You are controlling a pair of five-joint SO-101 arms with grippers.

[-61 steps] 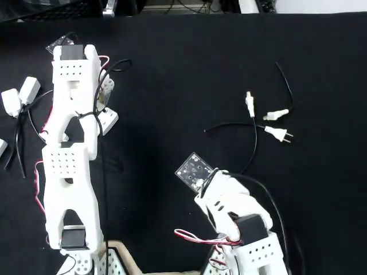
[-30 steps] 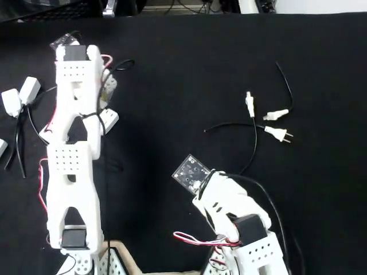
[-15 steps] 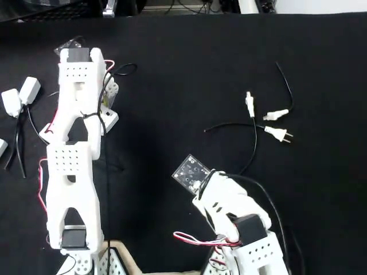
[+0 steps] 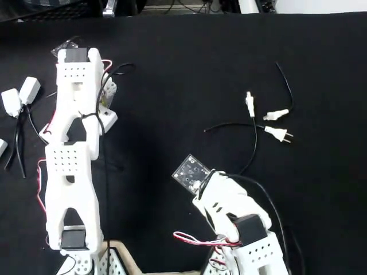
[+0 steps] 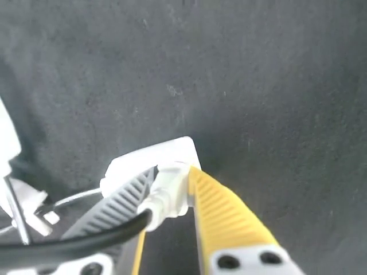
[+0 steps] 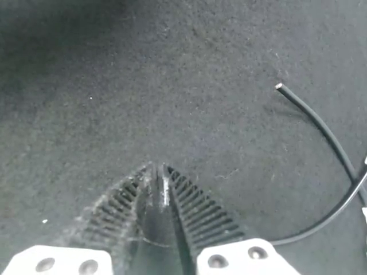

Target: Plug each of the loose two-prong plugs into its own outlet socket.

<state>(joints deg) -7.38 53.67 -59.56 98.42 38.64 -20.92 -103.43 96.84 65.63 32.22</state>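
High view: we are looking down on a black felt-like table (image 4: 189, 63). The widest open room is lying between the two white arms and ahead of the right one, out to the far edge. Ahead of the right arm and to its outer side, three loose white plugs on thin black cords (image 4: 276, 114) are lying close together, cords crossing. White box-shaped sockets with black leads (image 4: 28, 89) are crowding the table's edge on the outer side of the left arm.

In the left wrist view, the left gripper (image 5: 172, 171) is pinching a white moulded two-prong plug (image 5: 167, 195) between a grey ribbed finger (image 5: 123, 200) and a yellow ribbed finger (image 5: 221, 203). The plug's glossy black cord (image 5: 74, 238) is trailing back along the grey finger. Just past the fingertips, the plug's nose is touching a smooth white rectangular socket block (image 5: 175, 149). Its prongs are hidden, so we cannot tell how deep it is sitting.

In the right wrist view, the right gripper (image 6: 157, 171) is hovering low over bare cloth, its dark ribbed fingers pressed together around nothing. A cut-ended black cord (image 6: 321, 129) is curving off to one side of it, apart from the fingertips.
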